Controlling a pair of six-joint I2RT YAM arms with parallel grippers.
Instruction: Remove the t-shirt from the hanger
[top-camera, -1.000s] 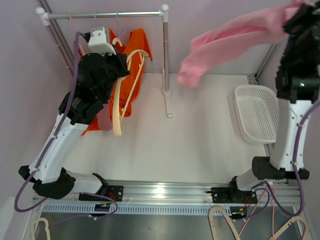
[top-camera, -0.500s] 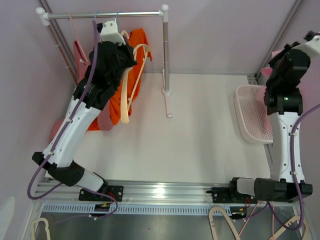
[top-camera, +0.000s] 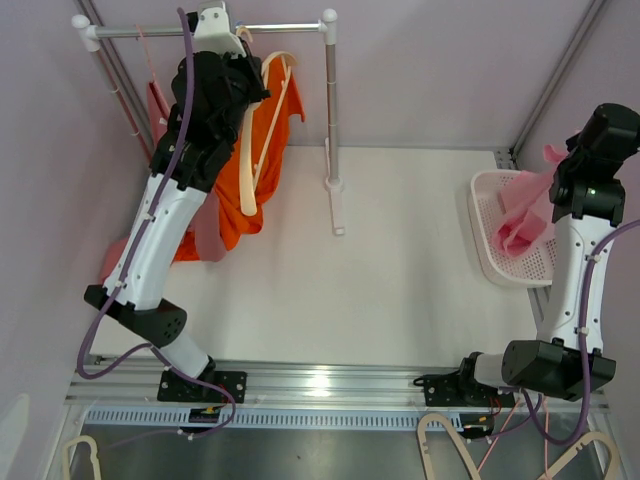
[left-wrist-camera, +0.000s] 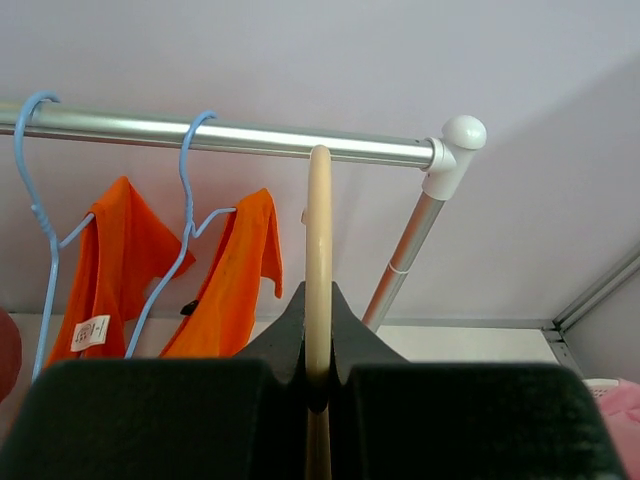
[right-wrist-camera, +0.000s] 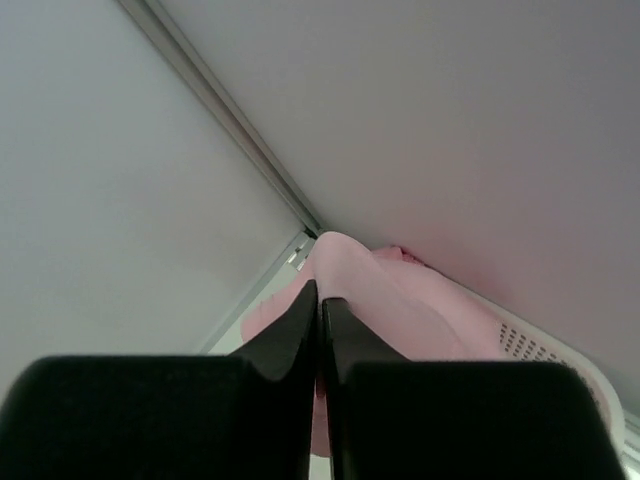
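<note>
My left gripper (top-camera: 243, 78) is shut on a bare cream wooden hanger (top-camera: 262, 140) and holds it up by the rack's rail (top-camera: 280, 28). In the left wrist view the hanger (left-wrist-camera: 318, 230) runs up between my fingers (left-wrist-camera: 285, 335) and its top reaches the rail (left-wrist-camera: 240, 133). The pink t-shirt (top-camera: 520, 222) lies bunched in the white basket (top-camera: 490, 255) at the right. My right gripper (top-camera: 572, 178) is above the basket. In the right wrist view it (right-wrist-camera: 320, 312) is just opening, with a fold of the pink t-shirt (right-wrist-camera: 400, 310) at its fingertips.
Two orange shirts (left-wrist-camera: 232, 270) hang on blue wire hangers (left-wrist-camera: 190, 160) on the rail; they also show in the top view (top-camera: 285, 95). A pink garment (top-camera: 160, 105) hangs at the rack's left. The rack's right post (top-camera: 332, 120) stands mid-table. Spare hangers (top-camera: 445, 440) lie below the front rail.
My right arm swung the pink t-shirt from mid-air over to the right and lowered it into the basket. My left arm raised the cream hanger up to the rail.
</note>
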